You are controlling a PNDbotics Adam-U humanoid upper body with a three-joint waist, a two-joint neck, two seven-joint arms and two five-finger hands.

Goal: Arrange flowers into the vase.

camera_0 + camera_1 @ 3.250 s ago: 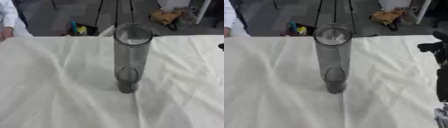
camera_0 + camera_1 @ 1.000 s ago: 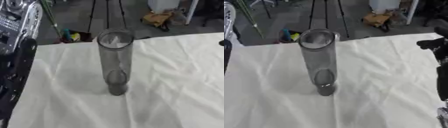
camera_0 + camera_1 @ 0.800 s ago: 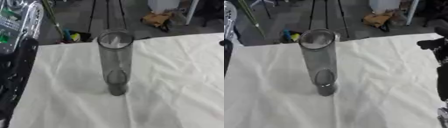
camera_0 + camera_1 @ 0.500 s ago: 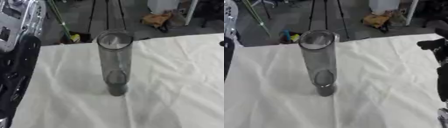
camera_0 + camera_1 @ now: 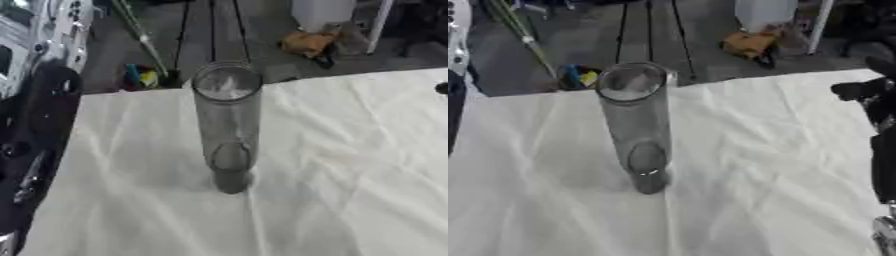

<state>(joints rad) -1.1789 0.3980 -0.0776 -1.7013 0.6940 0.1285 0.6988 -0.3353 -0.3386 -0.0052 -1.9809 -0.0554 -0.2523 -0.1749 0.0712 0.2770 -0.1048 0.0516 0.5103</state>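
Vase (image 5: 227,125) is a tall clear glass tube, standing upright pretty much dead centre on the bench (image 5: 350,165), mouth open at the top and nothing inside it that I can see. White wrinkled cloth (image 5: 763,165) covers the whole bench, and the vase throws a soft shadow off toward 9 o'clock.

Left arm (image 5: 35,125) fills the 9 o'clock edge of the left eye view, black with silver parts, reaching from the top corner down to the bottom. Near the top there's a thin green stem (image 5: 140,35) slanting across the floor background at about 11 o'clock from the vase, right next to the silver part of the arm. The left robot hand itself is cut off by the edge, so I honestly can't tell whether it's spread or wrapped around that stem.

Right arm (image 5: 881,150) shows along the 3 o'clock edge of the right eye view, a dark shape well apart from the vase. No way to make out what the right robot hand is doing either, it's just a black blob with a bit of silver at the bottom corner.

Beyond the far edge of the bench, around 12 o'clock, there's grey floor with black tripod legs (image 5: 649,30), a brownish-yellow lump (image 5: 750,45) and a small blue and yellow thing (image 5: 577,76).
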